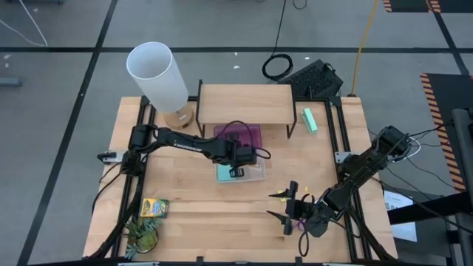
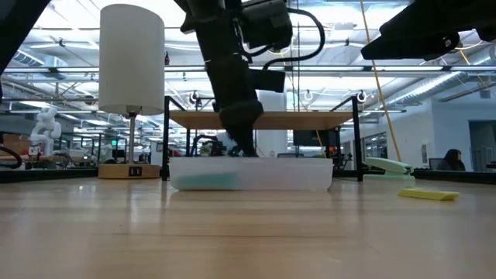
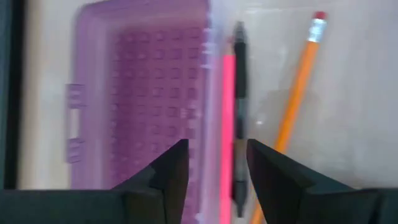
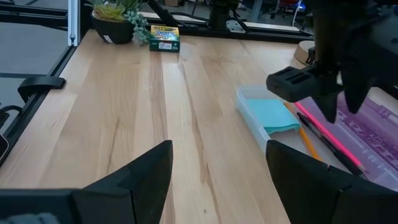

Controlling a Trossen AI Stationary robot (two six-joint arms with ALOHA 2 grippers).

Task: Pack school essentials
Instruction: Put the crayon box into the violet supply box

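A clear pencil case [image 1: 244, 171] with its purple lid [image 3: 143, 93] laid open sits mid-table. Inside lie a light-blue note pad [image 4: 273, 115], a thin pink stick [image 3: 227, 118], a black pen [image 3: 239, 106] and an orange pencil [image 3: 292, 106]. My left gripper [image 3: 214, 168] hangs open just over the stick and pen, its fingers on either side of them, touching nothing. My right gripper [image 4: 217, 168] stands open and empty near the table's front right. The crayon box [image 1: 155, 207] lies at the front left. A tiny yellow piece [image 2: 428, 194] lies on the table by my right gripper.
A white lamp [image 1: 159, 74] and a wooden shelf [image 1: 244, 103] stand at the back. A mint-green stapler [image 1: 310, 120] lies right of the shelf. A green potted plant [image 1: 140, 236] sits at the front left corner. Bare wood lies between the case and the crayon box.
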